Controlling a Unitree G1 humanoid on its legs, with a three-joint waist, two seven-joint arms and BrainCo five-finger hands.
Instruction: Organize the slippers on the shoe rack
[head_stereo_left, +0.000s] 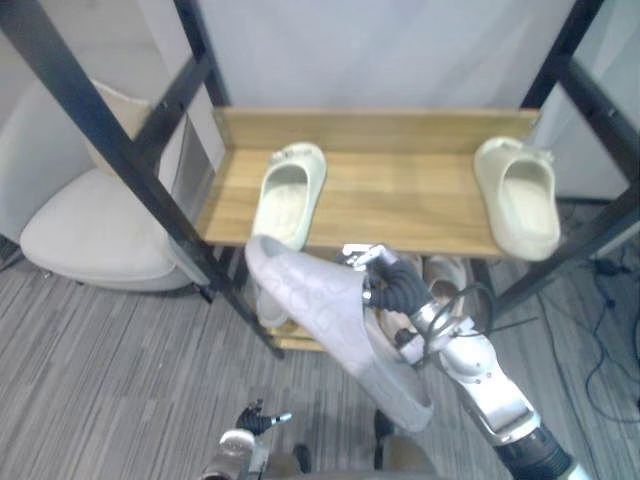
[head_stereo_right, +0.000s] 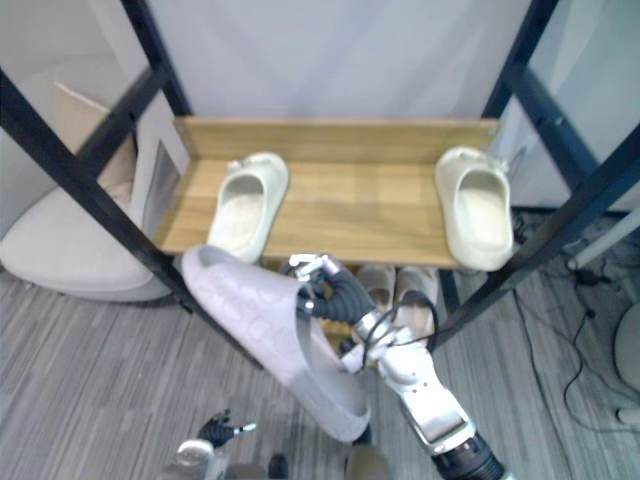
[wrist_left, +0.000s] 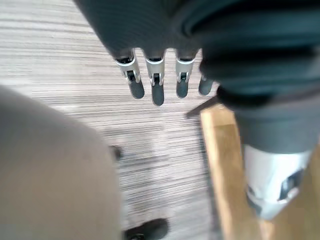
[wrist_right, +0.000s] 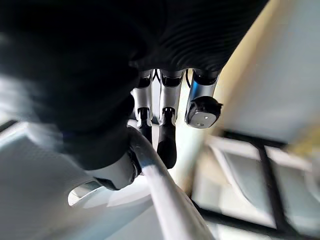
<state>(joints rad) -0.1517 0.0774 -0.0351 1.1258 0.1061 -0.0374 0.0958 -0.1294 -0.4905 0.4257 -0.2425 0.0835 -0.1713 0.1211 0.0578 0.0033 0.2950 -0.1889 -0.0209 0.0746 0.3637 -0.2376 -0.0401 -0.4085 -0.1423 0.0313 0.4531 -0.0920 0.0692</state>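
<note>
Two head views first: my right hand (head_stereo_left: 395, 285) has the pale grey quilted slipper (head_stereo_left: 320, 320) up in front of the light wooden shelf (head_stereo_left: 400, 205), just short of its front edge. Its long axis runs diagonally, toe end aimed up at the left cream rubber slipper (head_stereo_left: 288, 195), heel back toward me. I'd lower it to the lower shelf, swing it square and park it beside the matching grey slipper at the left there. Left wrist view: left hand (wrist_left: 157, 92) hangs with straight fingers, holding nothing. Right wrist view: fingers (wrist_right: 167, 140) curled over the slipper's rim, so that pinch wants to be firm.
</note>
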